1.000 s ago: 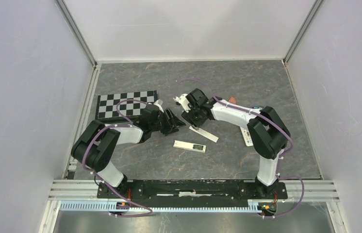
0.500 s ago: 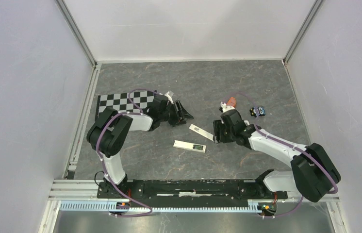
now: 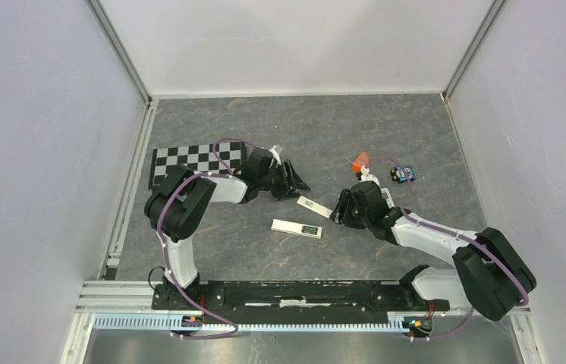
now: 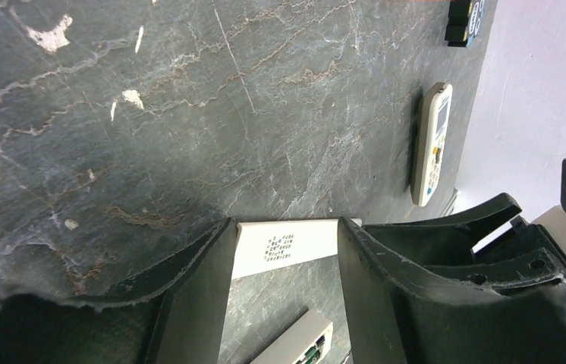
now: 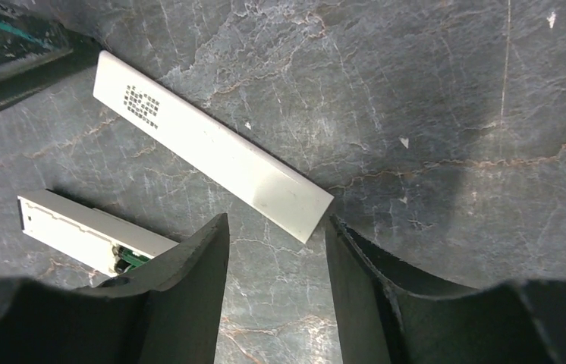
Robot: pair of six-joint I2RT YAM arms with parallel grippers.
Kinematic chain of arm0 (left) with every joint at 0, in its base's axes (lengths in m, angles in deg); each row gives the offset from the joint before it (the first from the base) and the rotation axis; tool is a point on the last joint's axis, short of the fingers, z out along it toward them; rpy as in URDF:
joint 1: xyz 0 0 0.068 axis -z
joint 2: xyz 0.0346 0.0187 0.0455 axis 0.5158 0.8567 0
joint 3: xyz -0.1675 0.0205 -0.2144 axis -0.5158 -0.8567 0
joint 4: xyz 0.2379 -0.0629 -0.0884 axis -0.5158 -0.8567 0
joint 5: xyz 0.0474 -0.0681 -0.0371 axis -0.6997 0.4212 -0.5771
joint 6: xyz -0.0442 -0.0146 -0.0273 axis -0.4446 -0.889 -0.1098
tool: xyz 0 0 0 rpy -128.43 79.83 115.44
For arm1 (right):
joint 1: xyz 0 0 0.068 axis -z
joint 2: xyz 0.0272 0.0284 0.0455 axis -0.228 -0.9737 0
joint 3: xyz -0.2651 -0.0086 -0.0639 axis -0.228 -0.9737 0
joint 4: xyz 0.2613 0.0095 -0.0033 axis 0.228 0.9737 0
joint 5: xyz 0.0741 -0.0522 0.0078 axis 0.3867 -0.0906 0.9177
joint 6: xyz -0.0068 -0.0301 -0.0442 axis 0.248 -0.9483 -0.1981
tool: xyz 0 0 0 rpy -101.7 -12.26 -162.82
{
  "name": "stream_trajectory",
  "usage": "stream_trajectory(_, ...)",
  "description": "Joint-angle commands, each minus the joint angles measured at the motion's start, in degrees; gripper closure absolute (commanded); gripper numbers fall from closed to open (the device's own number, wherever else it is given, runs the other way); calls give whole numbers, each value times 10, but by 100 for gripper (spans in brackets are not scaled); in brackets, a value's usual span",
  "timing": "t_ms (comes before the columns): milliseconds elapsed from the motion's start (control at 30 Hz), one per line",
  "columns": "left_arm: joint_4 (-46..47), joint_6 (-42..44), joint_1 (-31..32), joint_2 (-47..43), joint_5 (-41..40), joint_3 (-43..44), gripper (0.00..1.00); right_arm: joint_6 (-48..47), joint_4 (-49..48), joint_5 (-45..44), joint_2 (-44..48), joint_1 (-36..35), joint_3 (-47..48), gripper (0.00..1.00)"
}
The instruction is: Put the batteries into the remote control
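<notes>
The table (image 3: 265, 129) is a dark, slate-like surface with pale veins, matt and flat. On it lies the remote control (image 3: 296, 228), a slim pale rectangle, near the centre and between the two arms. The batteries (image 3: 310, 230) show as a dark patch with green marks in the recess at its right end. Just beyond the remote lies a flat white cover strip (image 3: 316, 206) of smooth plastic, set at a slant, with a small dotted print near one end.

We find the left gripper (image 3: 300, 186) released, its black moulded fingers standing apart at the strip's printed end. Whether they touch it we cannot tell. The right gripper (image 3: 337, 208) is likewise released, its jaws flanking the strip's opposite end and holding nothing.

Open table lies behind the strip toward the rear wall. A checkerboard (image 3: 189, 161) sits near the left edge. An orange object (image 3: 360, 160) and a small black-and-blue object (image 3: 403, 174) lie behind the right gripper. The left wrist view shows a second handset (image 4: 432, 144), white with buttons, past the strip.

One second ago the right arm arched high over the strip from behind; it now lies low and reaches in from the right. The left gripper has moved right, up to the strip. Remote and strip have kept their places.
</notes>
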Motion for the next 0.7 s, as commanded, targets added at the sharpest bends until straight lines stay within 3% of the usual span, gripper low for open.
stream_trajectory(0, -64, 24, 3, -5, -12, -12, 40, 39, -56, 8, -10, 3, -22, 46)
stream_trajectory(133, -67, 17, 2, -16, -22, -20, 40, 50, -77, 18, -18, 3, -34, 49)
stream_trajectory(333, -118, 42, 2, -55, -101, -27, 31, 50, -61, -15, -8, 3, -41, 49)
stream_trajectory(533, -119, 37, 4, -53, -92, -33, 32, 50, -77, 0, -18, 4, -44, 49)
stream_trajectory(667, -77, 21, 5, -31, -37, -33, 35, 50, -95, 22, -25, 3, -47, 50)
